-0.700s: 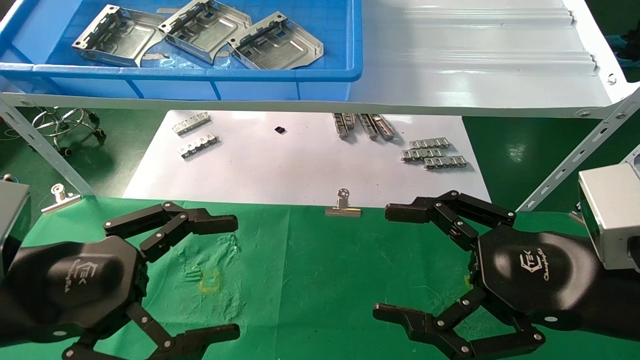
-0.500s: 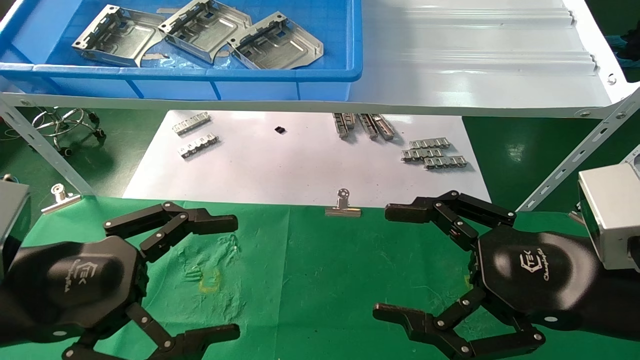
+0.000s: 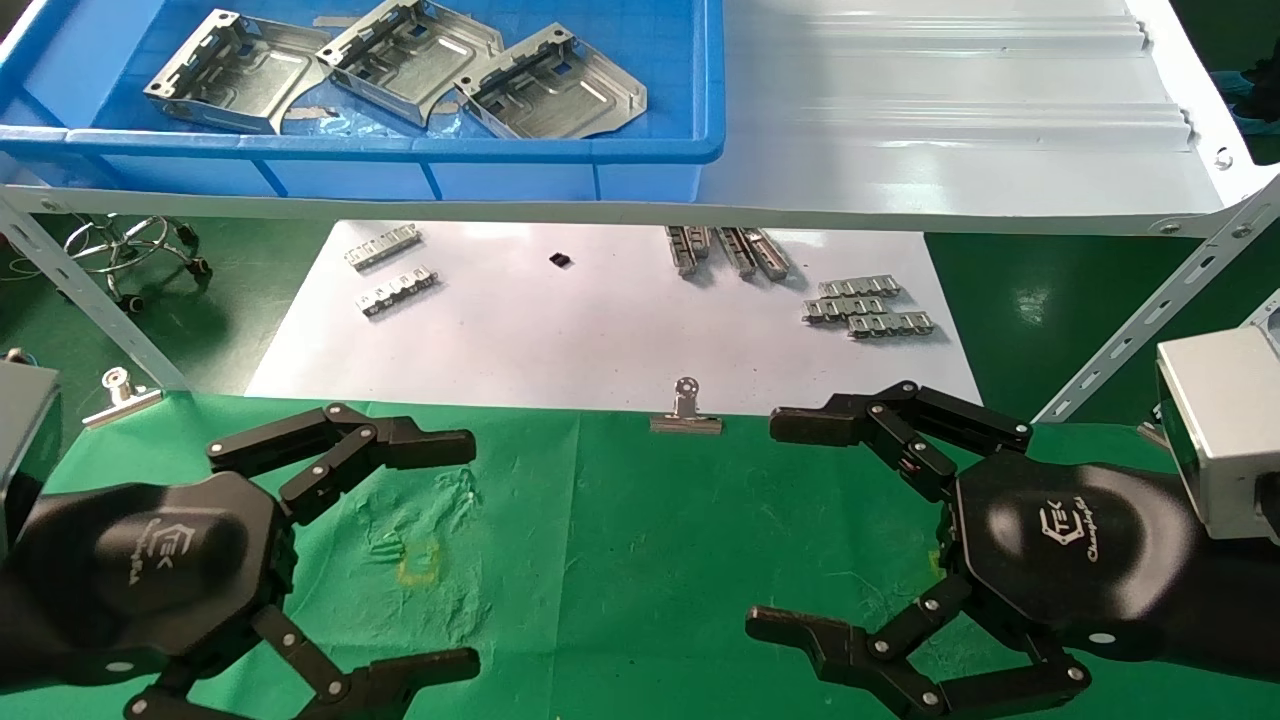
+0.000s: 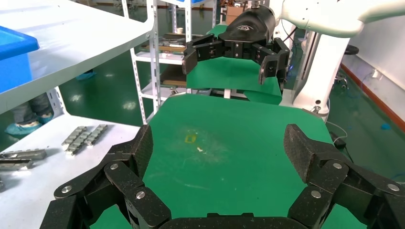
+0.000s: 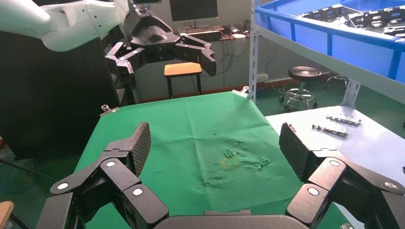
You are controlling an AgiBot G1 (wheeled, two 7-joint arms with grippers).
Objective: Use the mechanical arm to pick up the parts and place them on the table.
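Hovering over the green table (image 3: pixel 620 560), the left hand (image 3: pixel 420 555) and right hand (image 3: pixel 800 530) spread their fingers wide, empty. Beyond the table, parts (image 3: pixel 400 65) lie in a blue bin (image 3: pixel 560 150), seemingly three.

left gripper (image 4: pixel 219 152): fingers (image 4: pixel 305 155) spread wide, nothing between them, hovering over the table
table (image 4: pixel 229 124): green cloth, bit wrinkled, small yellow mark (image 4: pixel 190 139) near the middle
right gripper (image 4: pixel 232 53): farther off across the table, up in the air, fingers spread too, holding nothing
strips (image 4: pixel 85 138): little silver linked ones lying on the white sheet (image 4: pixel 57 167) beside the cloth
shelf (image 4: pixel 76 38): white, above the sheet, with a blue bin (image 4: pixel 13 59) corner on it
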